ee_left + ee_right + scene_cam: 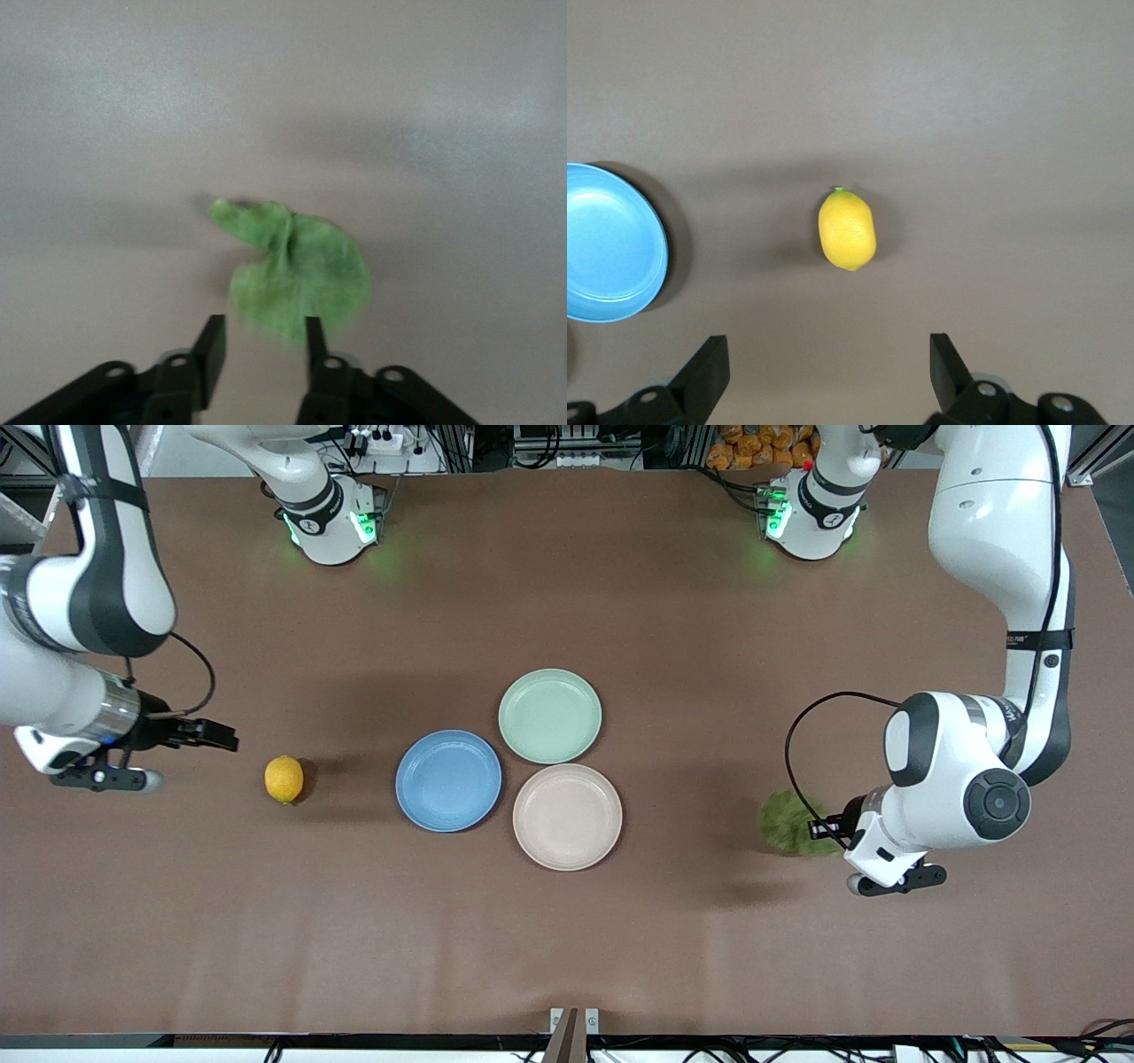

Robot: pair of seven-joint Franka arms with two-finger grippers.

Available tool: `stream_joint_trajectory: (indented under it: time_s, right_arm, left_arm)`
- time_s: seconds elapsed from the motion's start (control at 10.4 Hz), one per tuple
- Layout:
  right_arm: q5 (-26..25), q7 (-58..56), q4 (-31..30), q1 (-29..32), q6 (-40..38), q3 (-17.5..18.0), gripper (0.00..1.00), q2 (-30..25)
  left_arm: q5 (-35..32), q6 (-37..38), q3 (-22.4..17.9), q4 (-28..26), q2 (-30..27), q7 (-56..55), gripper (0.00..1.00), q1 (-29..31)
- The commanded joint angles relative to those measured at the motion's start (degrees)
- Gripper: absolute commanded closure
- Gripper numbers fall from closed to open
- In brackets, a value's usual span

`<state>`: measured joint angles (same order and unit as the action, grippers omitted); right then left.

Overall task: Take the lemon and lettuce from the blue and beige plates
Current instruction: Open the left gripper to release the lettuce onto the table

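Left gripper [262, 341], fingers parted around nothing above the lettuce [297, 270], might snag that limp leaf while lifting, dragging it along.

Mint-green plate [549, 716]: sat empty near the middle of the table, the farthest of three plates from the front camera, its rim close against both others.
Table [620, 957]: lay under a plain brown covering.
Orange goods [757, 444]: were heaped past the table's edge near the left arm's base.
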<state>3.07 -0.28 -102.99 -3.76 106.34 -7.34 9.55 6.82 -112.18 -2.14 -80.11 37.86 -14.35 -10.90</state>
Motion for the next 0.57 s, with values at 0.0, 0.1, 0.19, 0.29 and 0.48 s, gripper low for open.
stream_joint_trajectory:
  time_s: [0.0, 0.1, 0.19, 0.29, 0.48]
  right_arm:
    - [-1.32, 0.72, 4.71, -0.55, -6.99, -0.75, 0.0, -1.9]
    - [-1.4, 0.81, 5.95, -0.46, -8.15, -0.92, 0.0, -2.52]
    - [-1.4, 0.72, 6.22, -0.11, -8.86, -1.01, 0.0, -3.57]
    - [-1.4, 0.72, 6.48, 0.07, -9.47, -0.92, 0.0, -4.8]
    - [-1.49, 0.63, 7.88, 0.33, -10.88, -0.66, 0.0, -6.47]
  left_arm:
    - [0.82, 0.56, 0.47, -0.05, -1.21, 0.82, 0.0, 0.53]
    - [0.74, 0.74, 0.38, -0.22, -1.91, 0.64, 0.0, 0.27]
    - [0.56, 1.0, 0.38, -1.18, -3.48, 0.47, 0.0, 0.18]
    - [-0.05, 1.09, 0.29, -3.89, -6.2, 0.46, 0.0, 0.09]
    - [-2.86, 0.48, 0.47, -10.91, -11.91, 0.46, 0.0, 0.36]
